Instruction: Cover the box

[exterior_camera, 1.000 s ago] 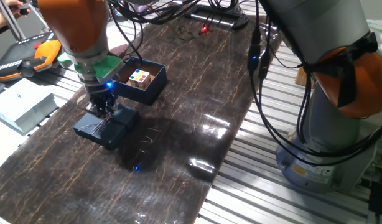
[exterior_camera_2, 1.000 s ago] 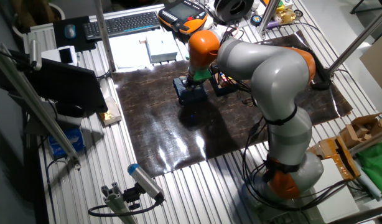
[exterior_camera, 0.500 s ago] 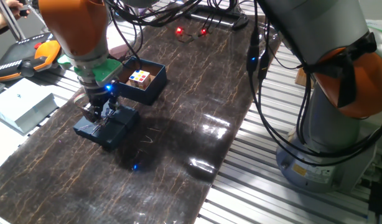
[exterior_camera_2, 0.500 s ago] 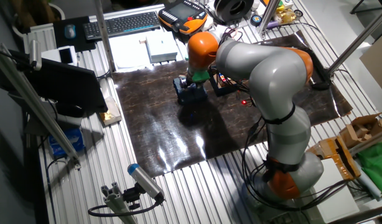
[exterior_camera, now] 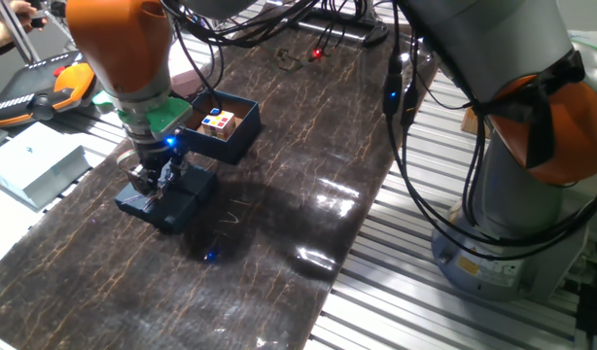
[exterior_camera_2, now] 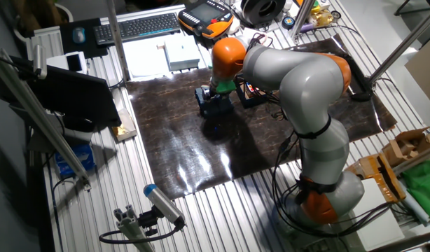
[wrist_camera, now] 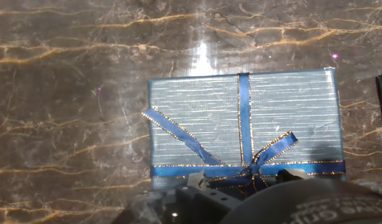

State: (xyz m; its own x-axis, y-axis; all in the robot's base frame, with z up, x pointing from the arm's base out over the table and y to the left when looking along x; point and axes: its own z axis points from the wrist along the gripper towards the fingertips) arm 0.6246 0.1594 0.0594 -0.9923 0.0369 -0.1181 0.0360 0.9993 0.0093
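Gripper sits on the lid just beside the open box, grip state unclear.

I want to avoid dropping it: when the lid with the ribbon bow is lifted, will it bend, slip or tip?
The lid looks like a flat, box-shaped card piece with straight edges, so probably stiff and light. Its surface shines under the light, so it may be somewhat slippery. The ribbon bow is soft; fingers closing on it might slide or crush it.

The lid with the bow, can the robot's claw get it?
Probably yes. The claw hangs right over the lid, low and close, and nothing lies between them. The open box with a colourful cube inside stands apart beside it, out of the way.
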